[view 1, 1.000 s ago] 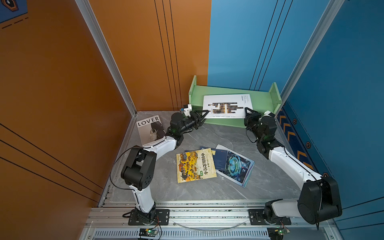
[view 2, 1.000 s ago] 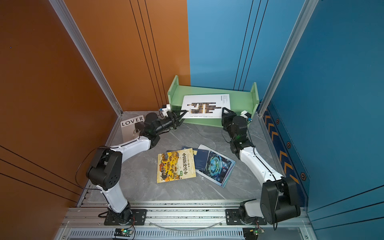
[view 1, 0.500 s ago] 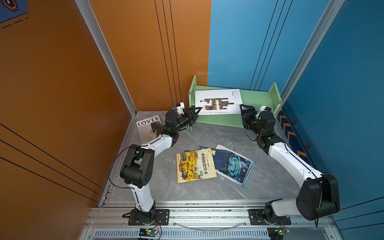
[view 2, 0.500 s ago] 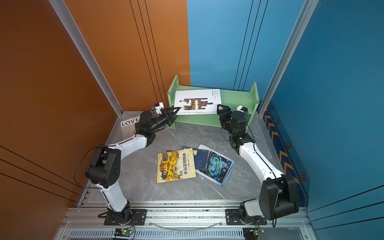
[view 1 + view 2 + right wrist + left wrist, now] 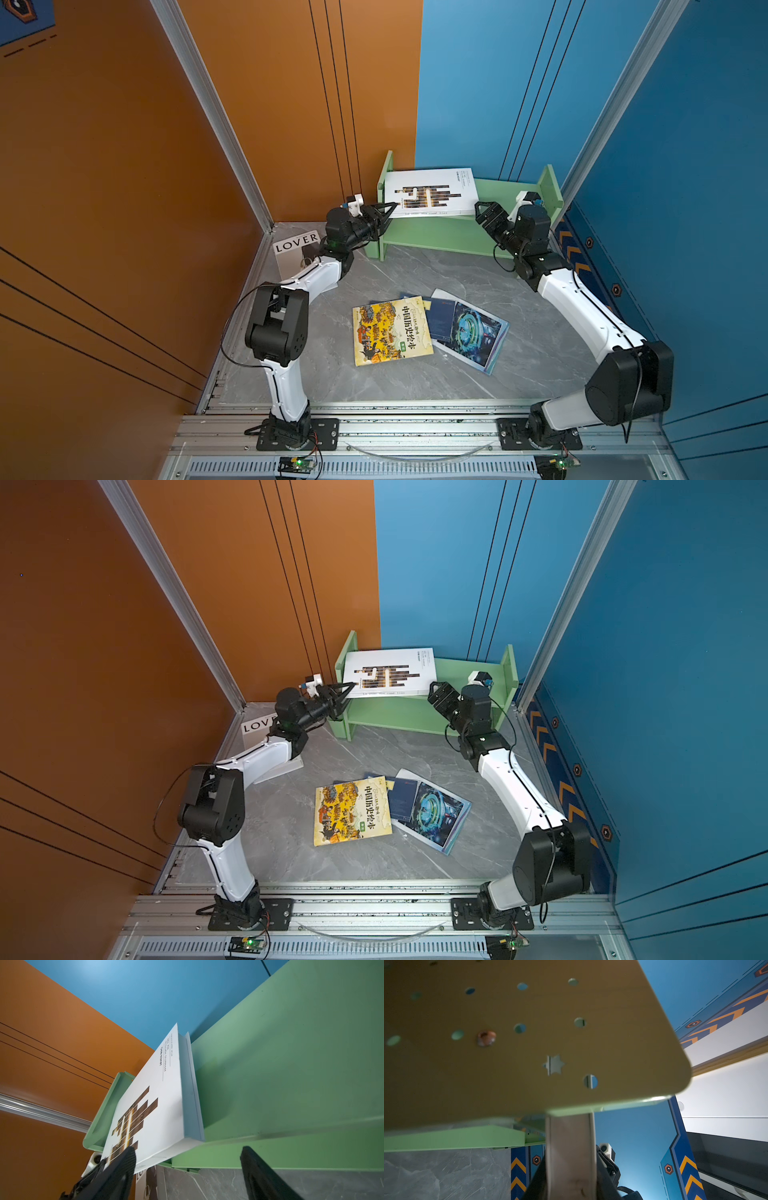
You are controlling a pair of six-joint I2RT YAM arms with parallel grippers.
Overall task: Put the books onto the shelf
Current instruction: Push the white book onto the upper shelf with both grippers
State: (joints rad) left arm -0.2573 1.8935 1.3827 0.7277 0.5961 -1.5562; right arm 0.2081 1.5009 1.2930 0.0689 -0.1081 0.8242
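Observation:
The light green shelf (image 5: pixel 507 195) (image 5: pixel 469 675) (image 5: pixel 291 1064) stands against the back wall. A thick white book with brown bars (image 5: pixel 432 191) (image 5: pixel 390 673) (image 5: pixel 153 1109) lies on the left half of its top tier, and its front edge overhangs. My left gripper (image 5: pixel 388 208) (image 5: pixel 349 686) (image 5: pixel 571 1178) is shut on the book's front left corner, beside the perforated end panel (image 5: pixel 529 1043). My right gripper (image 5: pixel 484 208) (image 5: pixel 436 688) (image 5: pixel 188 1153) stands open just off the book's front right corner. The "LOVER" book (image 5: pixel 297 249) (image 5: pixel 257 727) lies at the left wall.
On the floor's middle lie a yellow illustrated book (image 5: pixel 390 330) (image 5: pixel 351 810), a navy book (image 5: pixel 440 320) and a teal sci-fi book (image 5: pixel 471 332) (image 5: pixel 432 812), overlapping one another. Orange and blue walls close in the shelf. The shelf's right end panel (image 5: pixel 548 191) stands close to my right wrist.
The white book has shifted left and back on the shelf's top tier. My right gripper has opened and let go of it. The left still holds it.

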